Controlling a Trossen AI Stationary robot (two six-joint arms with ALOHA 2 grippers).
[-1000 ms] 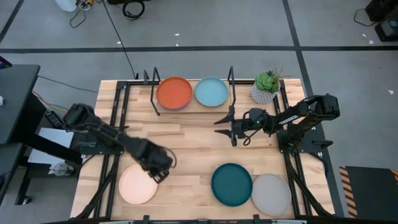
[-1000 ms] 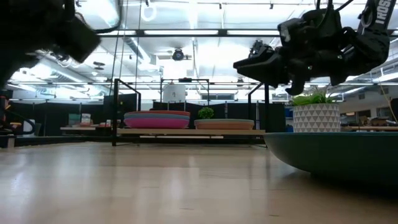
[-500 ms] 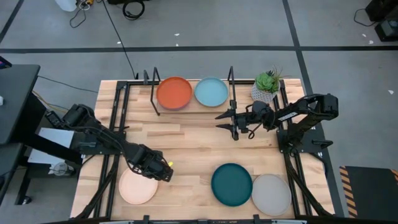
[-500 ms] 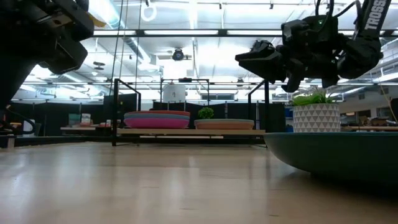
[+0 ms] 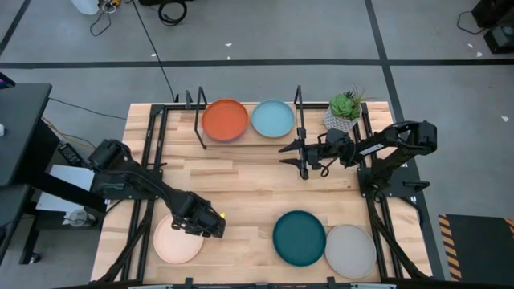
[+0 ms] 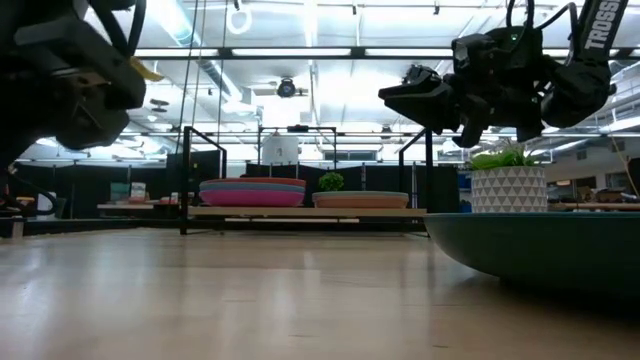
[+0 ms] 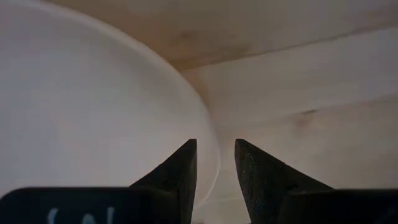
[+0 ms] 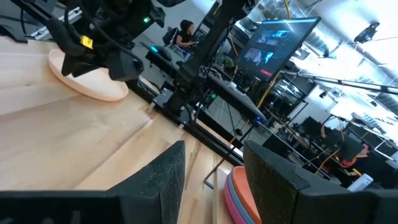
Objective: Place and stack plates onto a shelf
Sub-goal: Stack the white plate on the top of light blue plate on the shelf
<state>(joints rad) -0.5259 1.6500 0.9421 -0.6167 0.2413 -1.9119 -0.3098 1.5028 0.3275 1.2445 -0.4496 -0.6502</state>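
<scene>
A light-wood slatted tabletop (image 5: 249,189) is seen from above, set on a grey floor crossed by dark tape lines. The shelf (image 5: 247,138) lies at 12 o'clock on the table, with black upright frames at its ends. An orange plate (image 5: 224,120) tops its left stack and a light blue plate (image 5: 273,119) its right one; in the low view magenta and blue rims are made out beneath the orange. A potted succulent (image 5: 344,111) is found just beside the shelf at 1 o'clock. At 7 o'clock a cream plate (image 5: 177,239) lies flat, and the left gripper (image 5: 210,229) is held at its right rim; in the left wrist view its fingers (image 7: 177,174) are set narrowly apart, astride the rim, and contact cannot be told. At 5 o'clock a dark teal plate (image 5: 299,237) and a grey plate (image 5: 350,250) lie touching. The right gripper (image 5: 291,156) is held above the table, just off the shelf's right end, fingers spread and nothing between them
</scene>
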